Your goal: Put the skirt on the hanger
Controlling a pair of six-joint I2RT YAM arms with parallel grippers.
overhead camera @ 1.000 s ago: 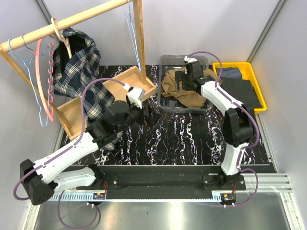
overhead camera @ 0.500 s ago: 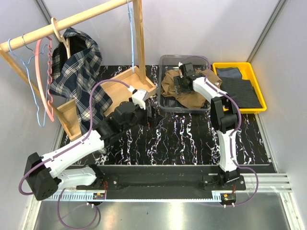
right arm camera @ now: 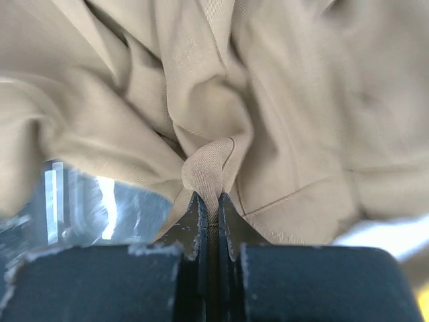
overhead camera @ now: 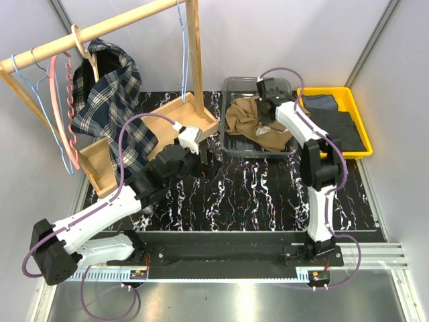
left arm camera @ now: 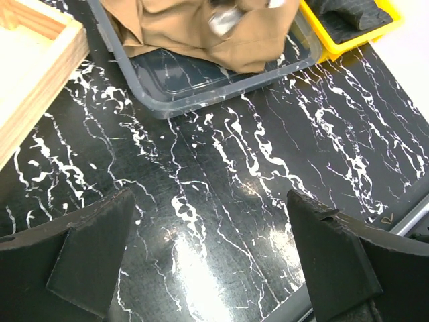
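The right gripper [right arm camera: 208,200] pinches a fold of the tan-brown cloth skirt [overhead camera: 242,121] bunched in the clear plastic bin [left arm camera: 159,111], while the left gripper [left arm camera: 209,201] gapes wide above the black marbled table [left arm camera: 228,161].

Tan skirt [overhead camera: 244,122] lies crumpled in the clear bin [overhead camera: 255,155]; light-blue wire hanger [overhead camera: 184,60] hangs from the wooden rail [overhead camera: 100,27]

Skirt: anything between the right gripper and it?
Nothing visible. The right gripper is shut on a pinched fold of the skirt, which lies in the clear bin. The left gripper is open over the table.
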